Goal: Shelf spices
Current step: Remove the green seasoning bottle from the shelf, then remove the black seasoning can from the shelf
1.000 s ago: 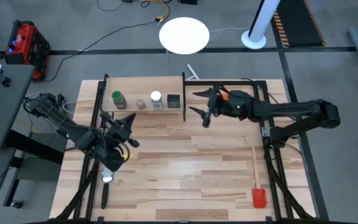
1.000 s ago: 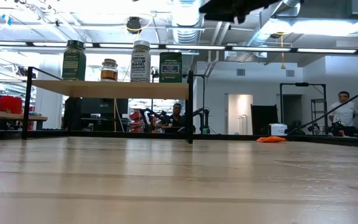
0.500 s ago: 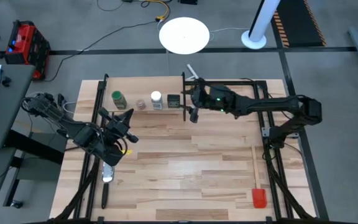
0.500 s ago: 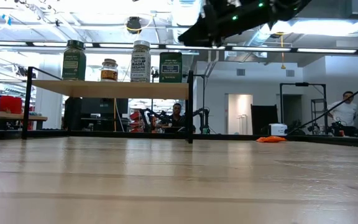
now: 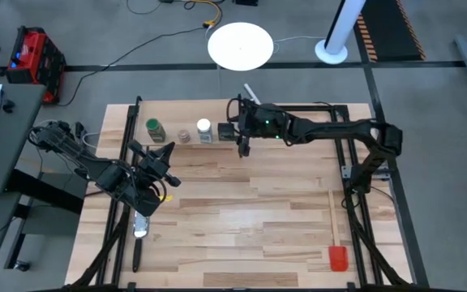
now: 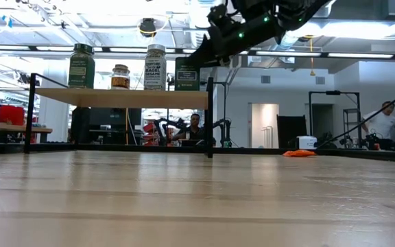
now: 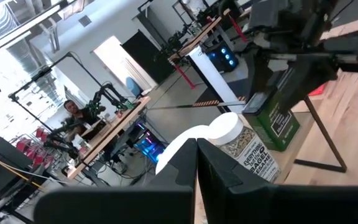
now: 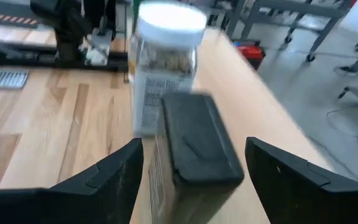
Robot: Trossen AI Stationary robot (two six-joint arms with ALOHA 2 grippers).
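Note:
The shelf [image 5: 181,110] is a light-wood plank in a black frame, standing at the table's far left. On it stand, in a row, the green-lidded jar [image 5: 154,127], the brownish jar [image 5: 184,135], the white-lidded jar [image 5: 204,128] and the black tin [image 5: 226,130]. In the low view they stand upright on the plank [image 6: 115,98]. My right gripper [image 5: 239,134] is open at the shelf's right end. In the right wrist view its fingers stand on either side of the tin [image 8: 197,146], apart from it. My left gripper [image 5: 162,166] hangs shut near the table's left edge.
A red-headed spatula [image 5: 335,235] lies along the table's right side. The flat orange tag [image 6: 299,154] lies far right in the low view. The shelf's black end post [image 6: 210,116] stands under my right gripper. People [image 6: 382,120] are in the room beyond.
My right gripper has moved toward the table's left and slightly toward its far edge, from open table to the shelf's right end. It has come down to the black tin's level. The jars and the tin have stayed where they were.

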